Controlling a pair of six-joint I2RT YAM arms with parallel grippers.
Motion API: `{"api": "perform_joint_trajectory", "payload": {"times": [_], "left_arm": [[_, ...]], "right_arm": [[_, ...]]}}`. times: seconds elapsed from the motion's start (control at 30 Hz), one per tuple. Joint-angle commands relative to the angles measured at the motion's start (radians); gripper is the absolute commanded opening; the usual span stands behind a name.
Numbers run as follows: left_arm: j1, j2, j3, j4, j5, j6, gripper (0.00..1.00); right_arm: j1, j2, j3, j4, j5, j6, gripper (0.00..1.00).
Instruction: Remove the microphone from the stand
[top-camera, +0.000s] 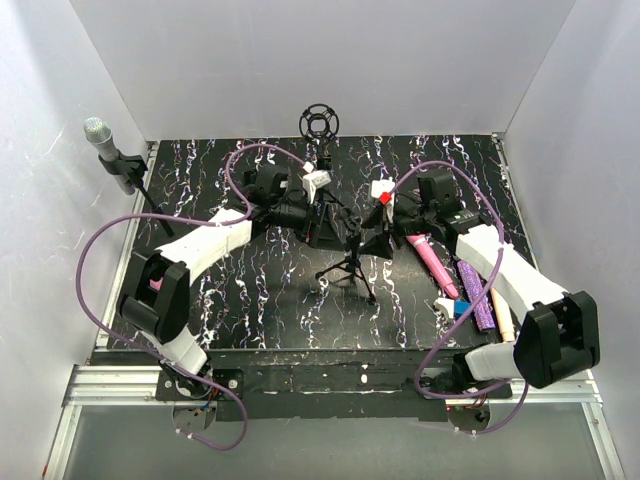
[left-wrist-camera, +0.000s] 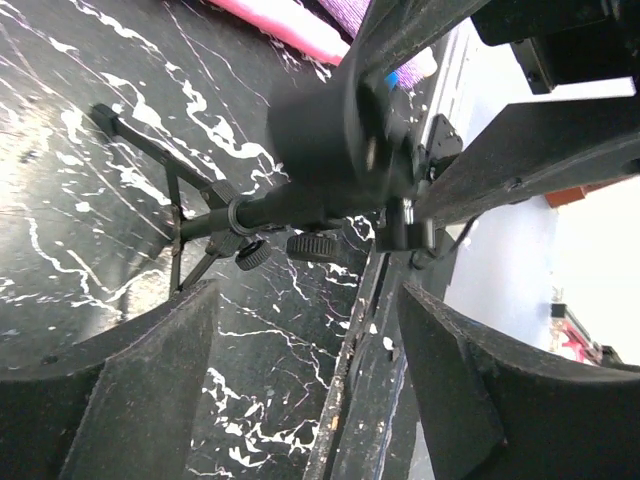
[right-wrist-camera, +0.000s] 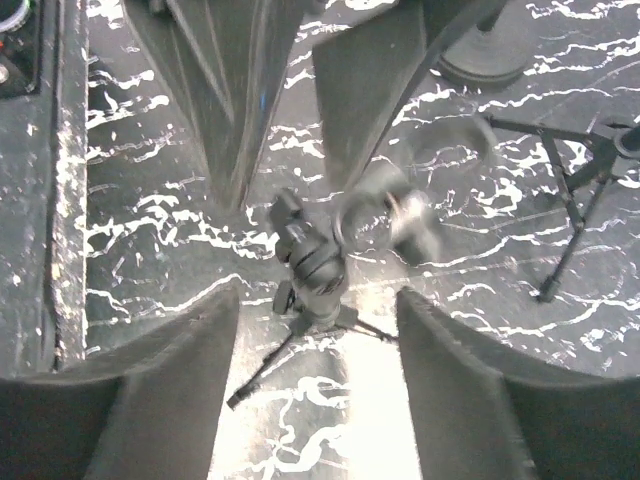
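Small tripod stand just ahead of left claw (left-wrist-camera: 308, 295)

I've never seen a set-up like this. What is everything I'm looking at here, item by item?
microphone with a mesh head: one, silver and grey, far left edge, on a slanted black arm
ring-shaped shock mount: one, black, back centre
small tripod stand: one, black, table centre, between the two grippers
plastic tube: one, pink, right side
glittery stick: one, purple, right side, beside the tube
thin stick: one, cream, right of the purple one
marbled table: one, black with white veins
robot arms: two, white and black, near edge
left gripper: one, black, open, facing the tripod
right gripper: one, black, open, above the tripod
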Motion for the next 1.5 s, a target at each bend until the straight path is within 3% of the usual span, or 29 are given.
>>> {"api": "perform_joint_trajectory", "payload": {"times": [0.0, 0.17, 0.3, 0.6, 0.7, 0.93, 1.37, 1.47], "left_arm": [[0.015, -0.117, 0.065, -0.127, -0.084, 0.110, 0.74], [0.018, -0.166, 0.090, -0.176, -0.138, 0.153, 0.77], [0.026, -0.178, 0.136, -0.220, -0.172, 0.219, 0.77], [0.053, -0.197, 0.289, -0.280, -0.230, 0.273, 0.77], [0.056, -0.197, 0.356, -0.314, -0.242, 0.282, 0.77], [0.063, -0.228, 0.441, -0.380, -0.319, 0.353, 0.77], [0.075, -0.263, 0.524, -0.455, -0.432, 0.466, 0.78], [0.076, -0.258, 0.536, -0.464, -0.437, 0.480, 0.78]], "right_arm": [[-0.015, -0.088, 0.006, -0.142, 0.067, -0.074, 0.76], [-0.027, -0.142, -0.029, -0.220, 0.071, -0.082, 0.80], [-0.015, -0.153, -0.094, -0.072, 0.068, 0.034, 0.80], [0.021, 0.037, -0.012, 0.128, 0.077, 0.131, 0.77], [0.027, 0.088, 0.021, 0.157, 0.072, 0.156, 0.70], [0.027, 0.148, 0.066, 0.218, 0.089, 0.219, 0.37], [-0.005, 0.162, 0.081, 0.321, 0.132, 0.246, 0.01], [-0.039, 0.151, 0.060, 0.391, 0.175, 0.286, 0.01]]}}
